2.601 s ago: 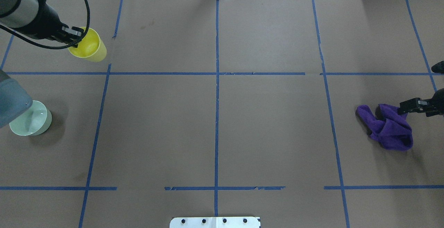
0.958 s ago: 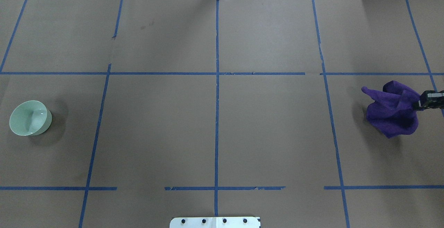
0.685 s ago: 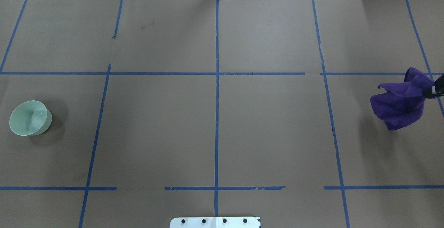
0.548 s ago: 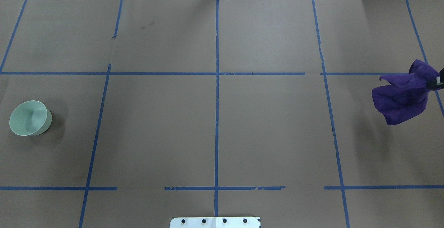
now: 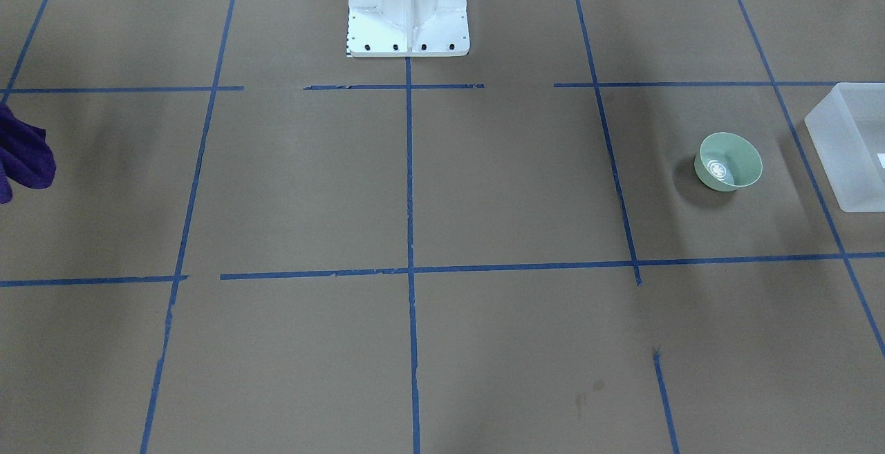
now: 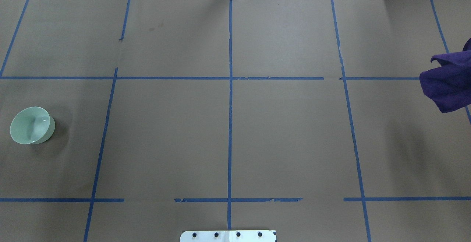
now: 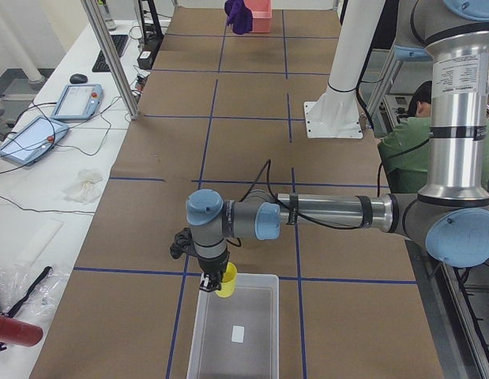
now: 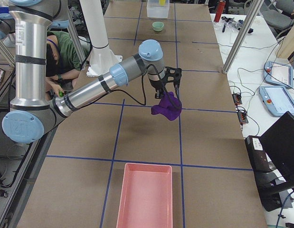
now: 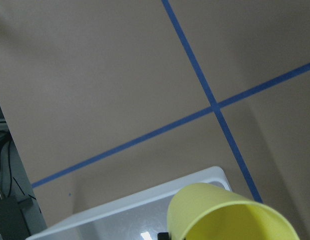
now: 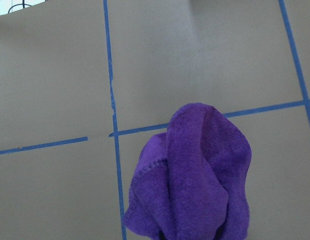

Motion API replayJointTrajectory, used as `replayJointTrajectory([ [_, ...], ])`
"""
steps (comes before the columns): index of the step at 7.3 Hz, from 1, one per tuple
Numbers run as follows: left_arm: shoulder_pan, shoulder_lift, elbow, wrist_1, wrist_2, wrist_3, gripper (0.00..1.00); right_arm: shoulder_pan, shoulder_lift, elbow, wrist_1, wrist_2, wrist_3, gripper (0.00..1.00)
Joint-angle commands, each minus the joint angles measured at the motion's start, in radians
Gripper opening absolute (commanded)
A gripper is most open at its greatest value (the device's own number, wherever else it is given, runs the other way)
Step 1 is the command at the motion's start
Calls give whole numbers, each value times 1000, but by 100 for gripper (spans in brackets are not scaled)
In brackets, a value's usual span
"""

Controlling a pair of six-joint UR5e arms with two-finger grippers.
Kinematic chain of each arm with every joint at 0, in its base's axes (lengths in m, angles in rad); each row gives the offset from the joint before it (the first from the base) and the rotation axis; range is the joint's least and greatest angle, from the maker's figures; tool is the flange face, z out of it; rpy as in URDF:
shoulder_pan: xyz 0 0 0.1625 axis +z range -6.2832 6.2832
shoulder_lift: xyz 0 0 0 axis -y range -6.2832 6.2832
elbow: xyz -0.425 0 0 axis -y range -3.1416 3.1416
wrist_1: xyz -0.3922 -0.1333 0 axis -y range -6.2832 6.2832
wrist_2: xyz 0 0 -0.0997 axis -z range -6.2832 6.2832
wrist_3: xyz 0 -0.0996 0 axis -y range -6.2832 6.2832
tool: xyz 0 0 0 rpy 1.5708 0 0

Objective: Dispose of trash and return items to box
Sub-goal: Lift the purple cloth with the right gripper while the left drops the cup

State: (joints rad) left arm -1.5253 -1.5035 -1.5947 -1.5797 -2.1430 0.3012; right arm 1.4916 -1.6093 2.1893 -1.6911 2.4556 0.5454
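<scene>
The yellow cup (image 7: 226,280) hangs tilted in my left gripper (image 7: 216,285) over the near end of the frosted-white box (image 7: 236,332). The left wrist view shows the cup (image 9: 230,216) above the box's corner (image 9: 119,212). The pale-green bowl (image 6: 31,125) stands upright on the table, and it shows beside the box (image 5: 850,143) in the front view (image 5: 728,161). My right gripper (image 8: 166,92) is shut on a purple cloth (image 8: 166,107) and holds it above the table. The cloth hangs in the right wrist view (image 10: 195,175) and at the overhead view's right edge (image 6: 449,83).
A pink tray (image 8: 146,195) lies at the table's end on my right, beyond the cloth. The white robot base (image 5: 408,5) stands at the table's middle edge. An operator in green (image 7: 406,134) sits behind the robot. Blue tape lines cross the brown table.
The right gripper has lifted the purple cloth off the table and it still shows at the overhead view's right edge. The left arm with the cup has left that view. The bowl has not moved.
</scene>
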Motion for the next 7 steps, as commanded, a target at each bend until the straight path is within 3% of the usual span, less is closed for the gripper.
replayJointTrajectory([
  [1,2,5,90,-73,-29,-10,0,129,144,0,-346,-18,-298,0],
  [3,4,3,87,-82,-112,-58,0,223,144,-72,-415,-79,-558,0],
  [6,13,3,148,-154,-176,-60,0,285,134,-134,-415,-107,-708,0],
  [7,13,3,159,-155,-189,-60,15,294,120,-132,-417,-121,-722,0],
])
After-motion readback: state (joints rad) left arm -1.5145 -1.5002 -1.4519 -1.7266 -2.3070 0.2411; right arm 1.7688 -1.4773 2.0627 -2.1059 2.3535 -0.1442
